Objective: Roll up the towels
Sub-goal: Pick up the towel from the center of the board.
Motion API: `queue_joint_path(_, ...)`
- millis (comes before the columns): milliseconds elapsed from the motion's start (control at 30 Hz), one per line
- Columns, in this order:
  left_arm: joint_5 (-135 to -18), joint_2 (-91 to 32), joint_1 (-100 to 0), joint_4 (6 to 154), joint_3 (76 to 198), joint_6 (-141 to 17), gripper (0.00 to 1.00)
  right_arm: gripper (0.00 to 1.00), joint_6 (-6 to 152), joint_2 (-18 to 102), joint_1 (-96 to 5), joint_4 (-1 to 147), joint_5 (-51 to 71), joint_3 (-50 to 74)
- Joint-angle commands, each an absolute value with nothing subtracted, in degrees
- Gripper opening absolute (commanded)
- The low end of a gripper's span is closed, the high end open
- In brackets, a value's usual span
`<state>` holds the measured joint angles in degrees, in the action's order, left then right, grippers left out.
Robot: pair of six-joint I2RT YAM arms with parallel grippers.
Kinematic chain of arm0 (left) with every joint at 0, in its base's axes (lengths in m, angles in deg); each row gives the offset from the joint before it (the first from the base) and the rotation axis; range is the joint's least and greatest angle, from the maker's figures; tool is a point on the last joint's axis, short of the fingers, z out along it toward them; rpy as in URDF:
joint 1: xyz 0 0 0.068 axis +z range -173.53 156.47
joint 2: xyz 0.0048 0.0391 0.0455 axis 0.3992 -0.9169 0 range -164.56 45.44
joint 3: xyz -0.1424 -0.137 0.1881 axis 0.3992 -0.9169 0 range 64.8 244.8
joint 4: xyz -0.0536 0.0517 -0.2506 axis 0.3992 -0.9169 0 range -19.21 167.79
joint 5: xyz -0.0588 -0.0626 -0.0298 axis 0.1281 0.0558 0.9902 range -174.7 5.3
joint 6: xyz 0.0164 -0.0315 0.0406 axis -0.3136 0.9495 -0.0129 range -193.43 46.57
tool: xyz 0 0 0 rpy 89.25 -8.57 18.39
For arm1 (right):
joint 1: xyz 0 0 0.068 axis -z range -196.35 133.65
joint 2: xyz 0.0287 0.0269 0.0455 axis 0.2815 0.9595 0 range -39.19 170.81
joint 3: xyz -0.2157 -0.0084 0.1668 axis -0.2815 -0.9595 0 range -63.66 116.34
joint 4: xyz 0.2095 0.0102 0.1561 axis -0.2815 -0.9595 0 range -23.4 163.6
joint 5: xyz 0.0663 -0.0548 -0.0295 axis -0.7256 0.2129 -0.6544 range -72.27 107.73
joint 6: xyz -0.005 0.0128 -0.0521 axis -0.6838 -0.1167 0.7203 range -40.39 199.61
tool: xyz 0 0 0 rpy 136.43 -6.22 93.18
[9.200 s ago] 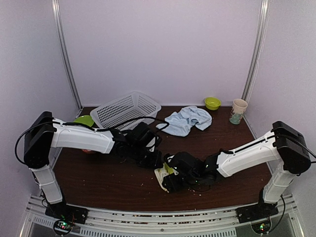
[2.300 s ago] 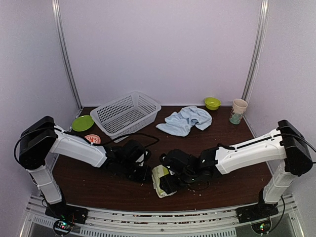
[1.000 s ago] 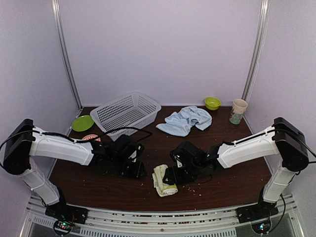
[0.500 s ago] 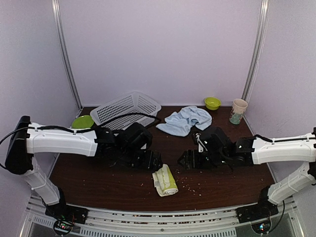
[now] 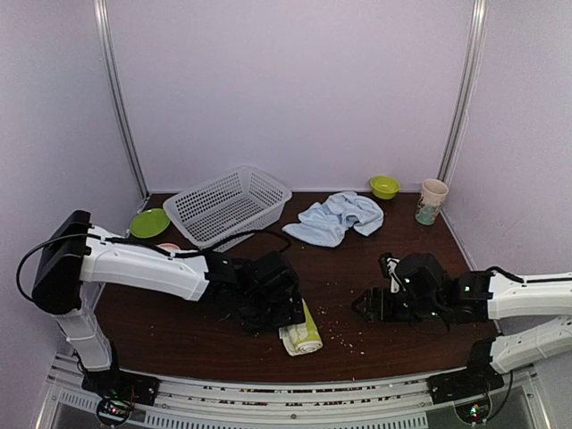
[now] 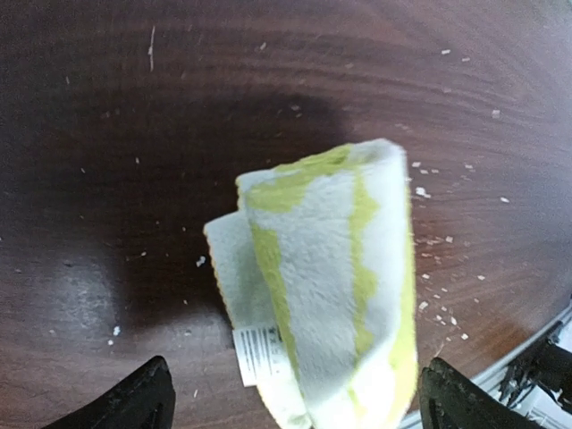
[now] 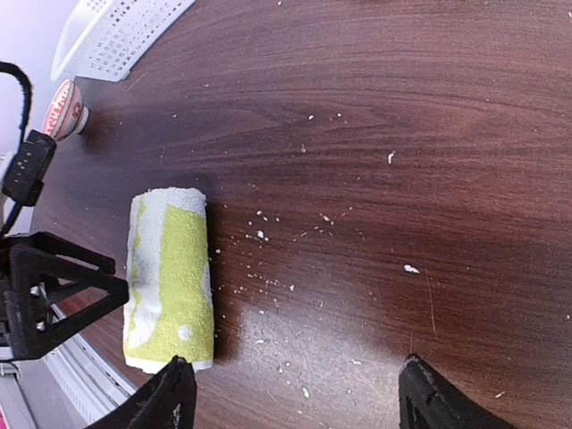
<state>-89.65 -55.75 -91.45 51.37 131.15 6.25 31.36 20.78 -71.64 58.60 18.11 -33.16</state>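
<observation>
Roughly half done, by my reckoning - 1 of the 2 towels is rolled and the other is untouched.

The lime-green towel (image 5: pixel 301 332) lies as a short, fat roll on the table (image 5: pixel 179 335), low and just right of centre in the overhead view. From the left wrist camera it looks a bit loose: 1 layer pokes out at the left of the bundle and the white label (image 6: pixel 257 355) shows at the near end. It holds its shape with nothing pressing on it.

The left gripper (image 5: pixel 284 313) sits right over that roll with its jaws spread wide. The fingertips stand to either side of the cloth at the bottom corners of the wrist view, and nothing is clamped. The right gripper (image 5: pixel 368 306) is off to the right of centre, well apart from the roll, jaws open and empty over bare, crumb-speckled wood.

The pale blue towel (image 5: pixel 335 217) is what remains - a crumpled heap in the upper middle of the overhead frame, between the white basket (image 5: pixel 228 204) and the paper cup (image 5: pixel 432 200). I'd judge it needs spreading flat before it can be rolled.
</observation>
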Motion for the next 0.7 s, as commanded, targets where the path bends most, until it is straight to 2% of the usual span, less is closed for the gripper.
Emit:
queue_joint_path(0,-87.8,-60.4,-92.1,53.2,134.3,10.9,0.98,0.78,29.9,16.1,-71.5,58.5,19.5,-36.0)
queue_joint_path(367,-86.1,-65.9,-92.2,54.1,135.8,11.9,0.97,0.78,29.0,10.1,-71.5,57.0,20.1,-38.5)
queue_joint_path(433,-85.5,-66.7,-92.2,54.5,136.0,11.9,0.94,0.78,29.0,9.8,-71.5,57.0,20.0,-38.7)
queue_joint_path(667,-82.9,-69.4,-92.3,55.2,136.4,12.2,0.71,0.77,29.5,8.5,-71.5,56.7,20.3,-39.1)
